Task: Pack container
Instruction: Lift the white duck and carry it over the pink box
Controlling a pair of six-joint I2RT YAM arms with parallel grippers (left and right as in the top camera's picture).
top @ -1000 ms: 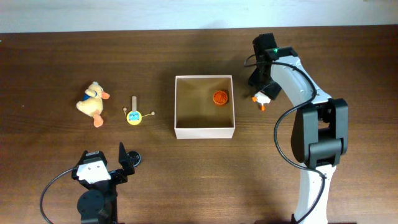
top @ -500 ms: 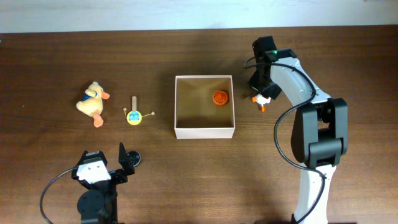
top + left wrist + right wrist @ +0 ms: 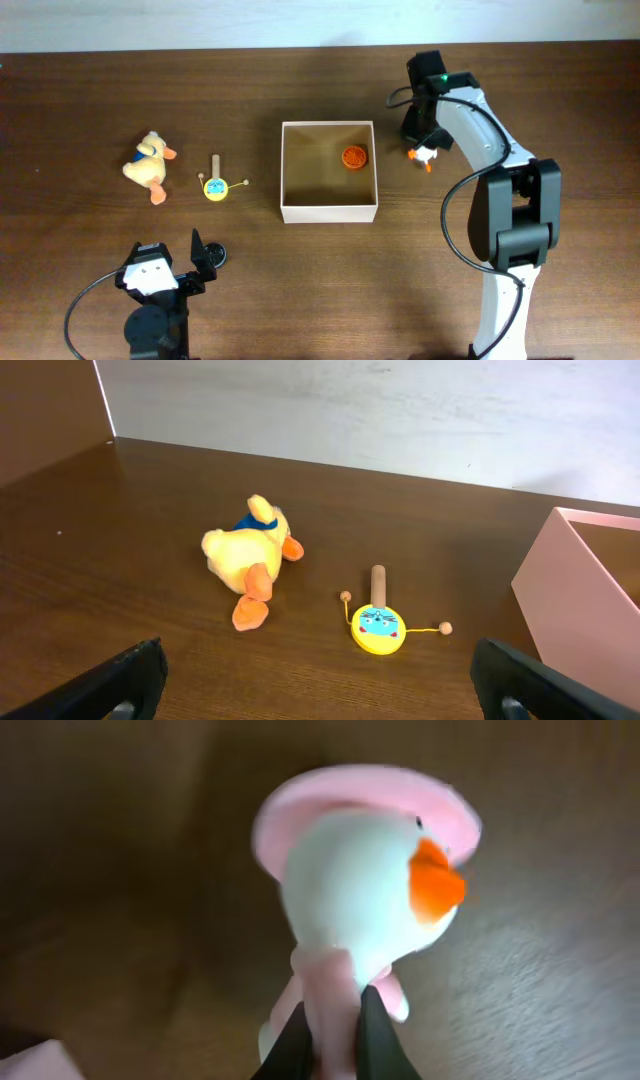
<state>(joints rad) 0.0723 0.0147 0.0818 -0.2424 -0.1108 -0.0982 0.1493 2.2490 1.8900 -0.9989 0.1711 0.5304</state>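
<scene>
**Right Gripper Clamping a Toy Bird Beside the Container**

The right gripper (image 3: pixel 330 1038) is pinching shut on a small white toy bird (image 3: pixel 355 890) with an orange beak and a pink hat. Its two dark fingertips (image 3: pixel 295 1045) are squeezing the pink strip below the bird's head. From above, the bird is sitting just outside the right wall of the container, near its far right corner and not over the opening. Whether the bird is touching the table cannot be told.

The square, shallow cardboard container (image 3: pixel 330 211), white outside and tan-brown inside, is standing open-topped in the middle of the dark brown wooden table (image 3: pixel 560 80). A small round orange disc (image 3: pixel 354 157) is lying inside it, near the far right corner.

The left gripper (image 3: pixel 325 690) is held nearly level, well above the near left part of the table with its jaws standing wide apart, gripping nothing. Ahead of it, a yellow plush duck (image 3: pixel 250 555) with orange feet and a blue neck band is lying on its side. A flat round yellow drum toy (image 3: pixel 378 630) with a short wooden handle is lying just beside the duck, between it and the container's left wall, touching neither.
</scene>
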